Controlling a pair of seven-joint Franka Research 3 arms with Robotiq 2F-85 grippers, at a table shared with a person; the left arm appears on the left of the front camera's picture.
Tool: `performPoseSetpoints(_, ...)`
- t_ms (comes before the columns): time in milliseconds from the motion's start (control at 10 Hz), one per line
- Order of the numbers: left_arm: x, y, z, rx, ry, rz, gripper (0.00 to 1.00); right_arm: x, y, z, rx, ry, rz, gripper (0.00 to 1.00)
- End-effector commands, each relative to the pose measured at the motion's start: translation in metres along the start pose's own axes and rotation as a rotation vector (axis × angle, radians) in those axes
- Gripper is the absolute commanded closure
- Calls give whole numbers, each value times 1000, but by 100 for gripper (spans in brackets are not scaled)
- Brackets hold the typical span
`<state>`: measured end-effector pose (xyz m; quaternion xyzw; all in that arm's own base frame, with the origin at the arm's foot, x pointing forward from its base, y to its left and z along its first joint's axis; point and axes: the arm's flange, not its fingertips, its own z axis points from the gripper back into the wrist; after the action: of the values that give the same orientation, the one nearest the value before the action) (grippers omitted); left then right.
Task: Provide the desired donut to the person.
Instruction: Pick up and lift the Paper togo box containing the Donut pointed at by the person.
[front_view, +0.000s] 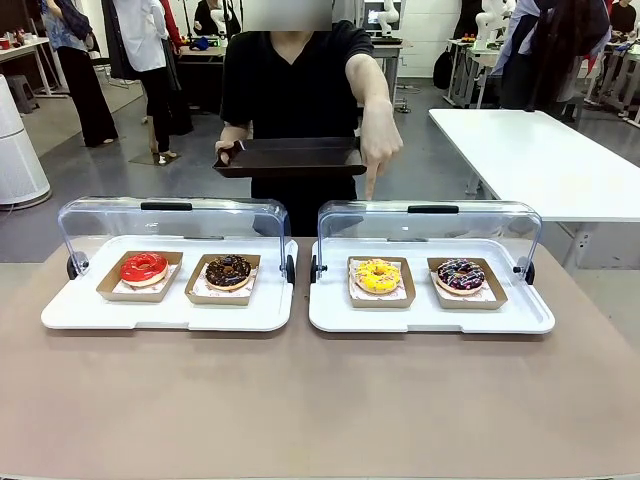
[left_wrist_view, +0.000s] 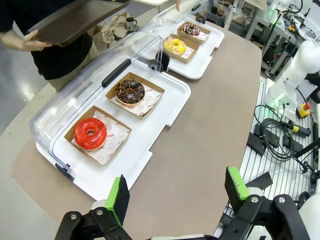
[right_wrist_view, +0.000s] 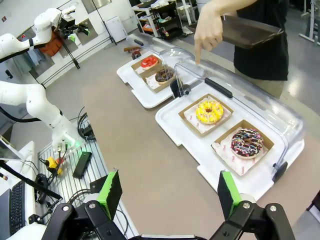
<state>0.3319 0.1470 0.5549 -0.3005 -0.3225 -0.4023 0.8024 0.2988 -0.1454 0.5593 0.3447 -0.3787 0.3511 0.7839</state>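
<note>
The person (front_view: 295, 85) in a black T-shirt stands across the table holding a dark tray (front_view: 290, 157) and points a finger (front_view: 371, 180) down above the yellow donut (front_view: 377, 275). That donut lies in the right white case beside a dark sprinkled donut (front_view: 460, 275). The left case holds a red donut (front_view: 144, 268) and a chocolate donut (front_view: 229, 271). My left gripper (left_wrist_view: 175, 195) is open, high above the near table edge. My right gripper (right_wrist_view: 170, 192) is open too, hovering off the table's side, well short of the yellow donut (right_wrist_view: 209, 111).
Both white cases (front_view: 170, 310) (front_view: 430, 315) have clear lids (front_view: 172, 215) (front_view: 430, 222) tipped open toward the far side. Each donut sits in a brown paper boat. Brown tabletop (front_view: 320, 400) stretches bare in front of the cases. A white table (front_view: 540, 150) stands back right.
</note>
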Motion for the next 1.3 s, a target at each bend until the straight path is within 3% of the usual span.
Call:
performPoseSetpoints(0, 0, 1, 1, -11, -17, -14, 0, 2, -2, 0, 15, -28, 13, 0)
performPoseSetpoints(200, 0, 1, 1, -11, -17, -14, 0, 2, -2, 0, 15, -28, 13, 0)
performPoseSetpoints(400, 0, 1, 1, -11, -17, -14, 0, 17, 5, -8, 45, 53, 45, 0)
performPoseSetpoints(600, 0, 1, 1, -11, -17, -14, 0, 66, 17, -48, 60, 299, 118, 0)
performPoseSetpoints(900, 0, 1, 1, -11, -17, -14, 0, 139, 33, -150, -17, 651, 283, 0)
performPoseSetpoints(1200, 0, 1, 1, -11, -17, -14, 0, 139, 44, -256, 9, 894, 410, 0)
